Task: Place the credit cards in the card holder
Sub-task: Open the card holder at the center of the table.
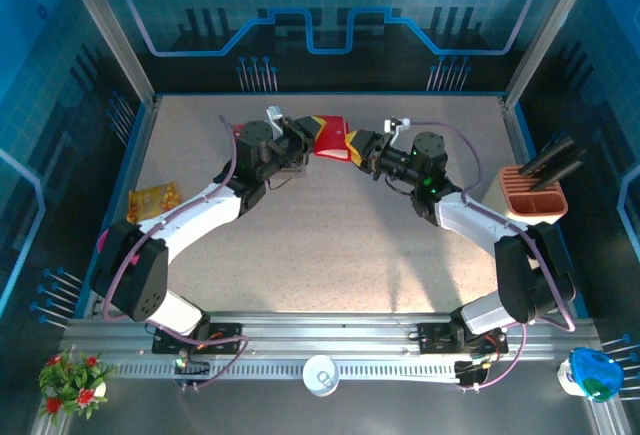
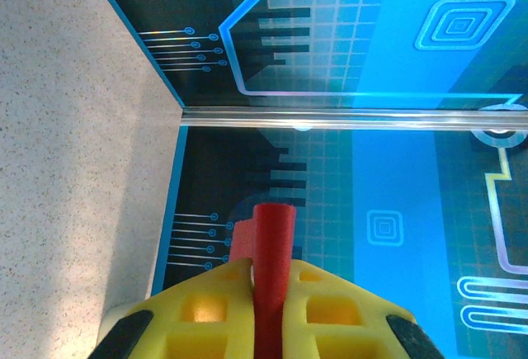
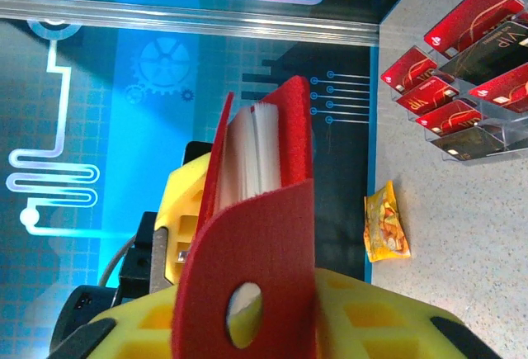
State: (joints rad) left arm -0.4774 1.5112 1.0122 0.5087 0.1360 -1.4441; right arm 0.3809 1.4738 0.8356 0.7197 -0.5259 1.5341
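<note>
The left gripper (image 1: 300, 144) pinched the holder (image 1: 330, 139), raised between it and the still part-open right gripper, while the cards (image 3: 478, 16) sat in a clear rack (image 3: 487, 140), apparently none inserted yet.

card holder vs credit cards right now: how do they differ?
Pose: the card holder is held up off the table by the left gripper, while the credit cards sit down on the table.
Look: the card holder is plain red with a round hole and pale pockets inside, while the credit cards carry black bands and pale markings.
Both are red.
</note>
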